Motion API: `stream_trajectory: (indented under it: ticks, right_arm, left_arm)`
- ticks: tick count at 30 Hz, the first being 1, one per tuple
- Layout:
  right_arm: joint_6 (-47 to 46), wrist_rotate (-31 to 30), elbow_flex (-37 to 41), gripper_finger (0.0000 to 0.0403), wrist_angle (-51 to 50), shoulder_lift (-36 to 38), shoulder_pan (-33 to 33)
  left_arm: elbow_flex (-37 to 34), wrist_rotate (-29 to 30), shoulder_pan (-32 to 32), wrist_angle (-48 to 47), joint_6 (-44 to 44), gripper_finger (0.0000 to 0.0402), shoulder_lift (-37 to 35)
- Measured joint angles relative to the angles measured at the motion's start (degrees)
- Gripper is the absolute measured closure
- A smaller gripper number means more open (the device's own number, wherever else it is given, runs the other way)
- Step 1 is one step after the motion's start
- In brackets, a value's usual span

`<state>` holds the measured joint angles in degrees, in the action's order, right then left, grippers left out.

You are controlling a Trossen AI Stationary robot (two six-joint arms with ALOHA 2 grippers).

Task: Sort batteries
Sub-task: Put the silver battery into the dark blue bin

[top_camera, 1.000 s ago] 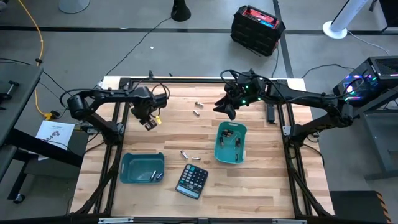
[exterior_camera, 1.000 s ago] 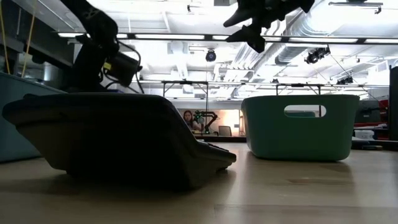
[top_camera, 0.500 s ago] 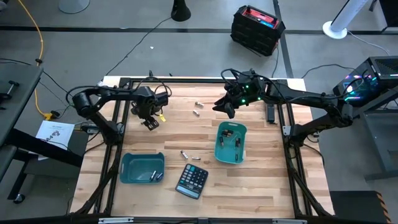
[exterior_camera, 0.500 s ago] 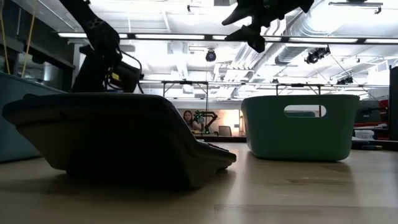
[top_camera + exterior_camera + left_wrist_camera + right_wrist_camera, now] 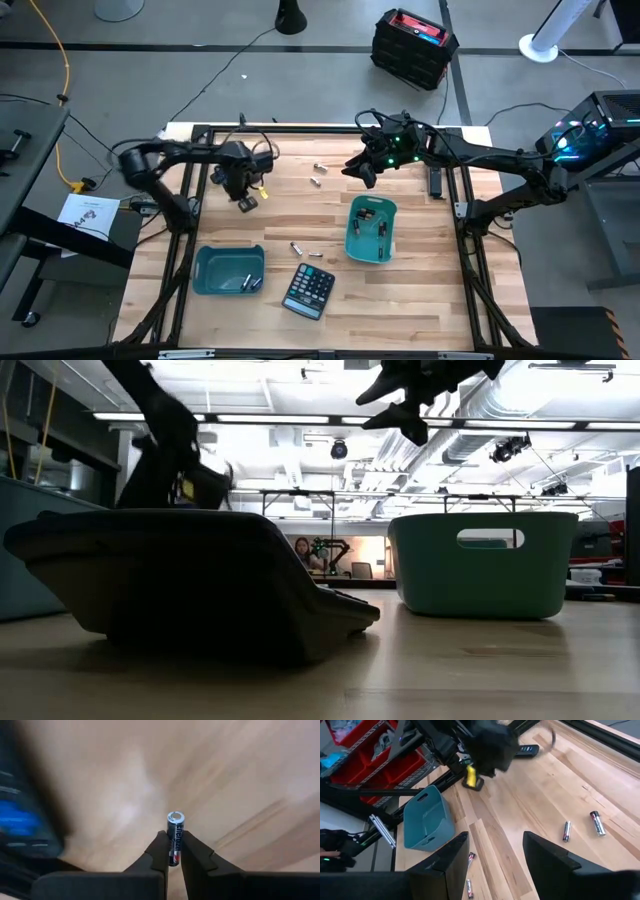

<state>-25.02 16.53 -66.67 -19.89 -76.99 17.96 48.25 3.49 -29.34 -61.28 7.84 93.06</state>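
battery: thin dark cylinder, silver cap, red band | left hand: clamped narrow on battery above bench | right hand: wide, empty

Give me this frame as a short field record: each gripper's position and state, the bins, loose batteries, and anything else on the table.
left gripper: over the table's left rear, shut on a battery
right gripper: raised behind the tall bin, open, holding nothing
low bin: front left, batteries inside
tall bin: centre right, batteries inside
loose batteries: two near the rear centre, two between the bins
calculator: front centre
black remote: right rear
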Motion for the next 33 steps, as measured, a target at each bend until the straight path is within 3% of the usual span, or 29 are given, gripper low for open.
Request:
stream_trajectory:
  ticks: [5, 8, 11, 16, 18, 21, 26, 33]
  right_arm:
    - [0.05, 0.02, 0.00, 0.0222, -0.07, 0.00, 0.00]
    - [0.17, 0.02, 0.00, 0.0222, -0.18, 0.00, 0.00]
    - [0.17, 0.02, 0.00, 0.0222, -0.46, 0.00, 0.00]
    - [0.56, 0.03, 0.00, 0.0222, -0.55, 0.00, 0.00]
    - [0.79, 0.04, 0.00, 0.0222, -0.55, 0.00, 0.00]
    - [1.05, 0.04, 0.00, 0.0222, -0.61, 0.00, 0.00]
    - [1.03, 0.04, 0.00, 0.0222, -0.80, 0.00, 0.00]
    - [-0.48, 0.13, 0.00, 0.0222, -0.84, 0.00, 0.00]
  left_arm:
    - [2.74, -0.43, 3.84, -1.17, 6.30, 0.0394, -13.95]
    - [3.13, -7.43, 8.85, -3.07, 12.87, 0.0394, -22.17]
    - [2.93, -14.98, 17.79, -8.96, 22.69, 0.0395, -27.29]
    - [3.06, -22.36, 37.33, -7.36, 38.30, 0.0396, -30.08]
    - [3.06, -21.98, 44.26, -4.56, 42.32, 0.0395, -29.35]
    - [3.06, -16.28, 51.34, 0.90, 49.34, 0.0376, -27.28]
    - [3.09, -15.43, 54.63, 6.86, 49.57, 0.0306, -24.00]
    - [7.13, -11.54, 46.00, 2.87, 34.51, 0.0214, -23.57]
